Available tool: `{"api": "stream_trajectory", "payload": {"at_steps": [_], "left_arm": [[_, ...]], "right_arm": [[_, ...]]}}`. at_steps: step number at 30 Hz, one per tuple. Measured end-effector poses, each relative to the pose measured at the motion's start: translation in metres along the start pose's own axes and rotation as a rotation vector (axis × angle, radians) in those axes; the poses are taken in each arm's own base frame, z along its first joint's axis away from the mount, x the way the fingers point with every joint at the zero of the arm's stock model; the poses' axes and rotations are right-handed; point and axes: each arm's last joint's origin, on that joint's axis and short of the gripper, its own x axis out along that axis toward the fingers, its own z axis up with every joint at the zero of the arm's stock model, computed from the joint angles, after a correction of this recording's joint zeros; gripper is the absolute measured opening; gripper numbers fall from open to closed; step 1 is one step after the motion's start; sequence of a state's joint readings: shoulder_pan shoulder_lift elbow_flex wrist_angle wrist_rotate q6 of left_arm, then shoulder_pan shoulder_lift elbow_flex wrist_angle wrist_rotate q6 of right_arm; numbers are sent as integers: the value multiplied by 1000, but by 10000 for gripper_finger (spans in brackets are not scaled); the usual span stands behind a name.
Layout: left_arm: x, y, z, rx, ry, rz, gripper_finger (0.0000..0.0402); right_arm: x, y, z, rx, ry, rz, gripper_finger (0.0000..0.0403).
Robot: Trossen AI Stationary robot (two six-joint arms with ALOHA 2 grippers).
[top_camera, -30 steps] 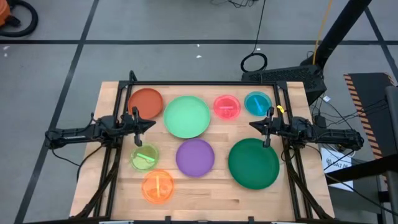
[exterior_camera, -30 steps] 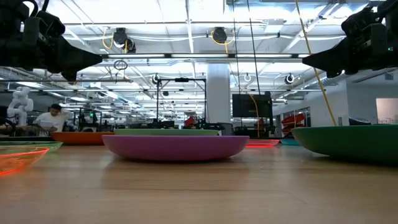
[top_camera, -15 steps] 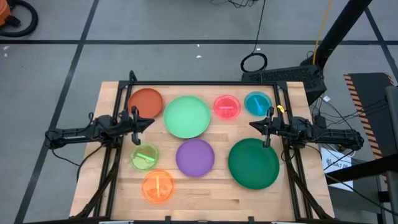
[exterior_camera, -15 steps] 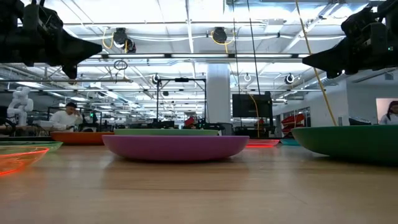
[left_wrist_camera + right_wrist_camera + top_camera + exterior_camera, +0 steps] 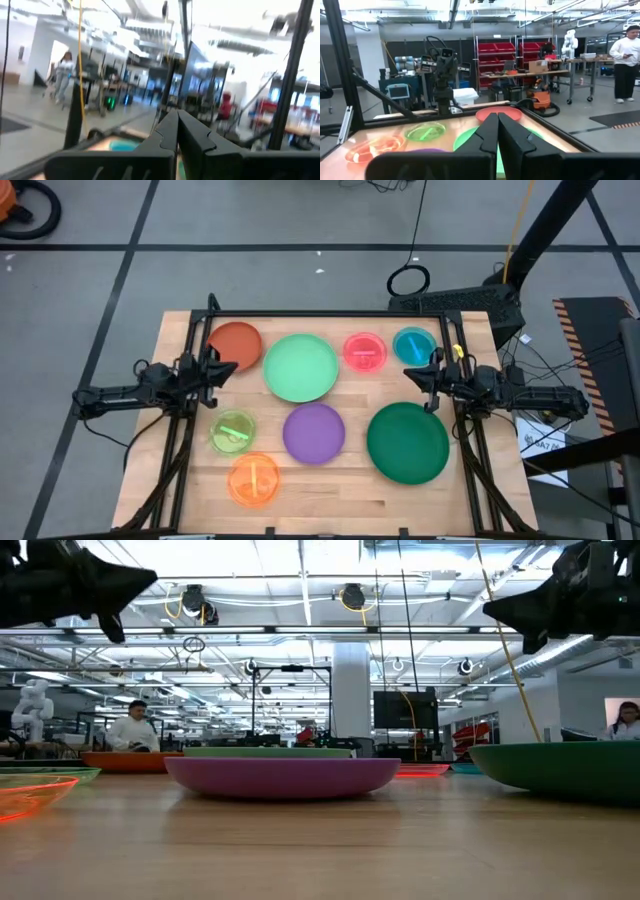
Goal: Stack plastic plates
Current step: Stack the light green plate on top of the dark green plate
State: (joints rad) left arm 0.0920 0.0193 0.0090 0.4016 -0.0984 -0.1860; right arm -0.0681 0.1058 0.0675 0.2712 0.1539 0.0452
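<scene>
Eight round plates lie flat and apart on the wooden table. At the far side are the orange-red plate (image 5: 235,342), mint green plate (image 5: 301,367), pink plate (image 5: 365,352) and blue plate (image 5: 414,346). Nearer are the lime plate (image 5: 232,432), purple plate (image 5: 314,432), orange plate (image 5: 254,480) and dark green plate (image 5: 407,443). My left gripper (image 5: 232,367) hovers shut over the near-left edge of the orange-red plate, high above the table (image 5: 140,580). My right gripper (image 5: 408,373) hovers shut just near of the blue plate, also raised (image 5: 490,608). Both wrist views show the fingertips closed together (image 5: 177,120) (image 5: 497,120).
Dark frame rails (image 5: 330,313) run along the table's far edge and down both sides under the arms. Bare wood (image 5: 340,500) shows along the near edge between the orange and dark green plates. People stand far off in the room beyond the table (image 5: 130,730).
My left gripper has risen and drawn a little toward the far-left, away from the mint green plate's edge. My right gripper has also risen slightly. Both stay shut. No plate has moved.
</scene>
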Motion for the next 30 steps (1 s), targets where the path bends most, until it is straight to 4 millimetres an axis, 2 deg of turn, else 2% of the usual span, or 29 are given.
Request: {"api": "stream_trajectory", "payload": {"at_steps": [5,10,13,18,23,30], "left_arm": [[0,-1,5,-4,-56,-9,12],[-1,0,11,109,-116,49,12],[0,0,16,186,-138,82,12],[3,2,30,309,-84,185,12],[8,7,37,427,66,267,12],[12,18,21,457,286,344,12]], "right_arm": [[8,1,2,25,-20,2,6],[15,1,-3,43,22,-27,6],[22,2,3,53,48,-60,6],[39,2,17,53,120,-133,6],[59,1,27,31,256,-252,6],[95,-4,33,26,358,-331,6]]}}
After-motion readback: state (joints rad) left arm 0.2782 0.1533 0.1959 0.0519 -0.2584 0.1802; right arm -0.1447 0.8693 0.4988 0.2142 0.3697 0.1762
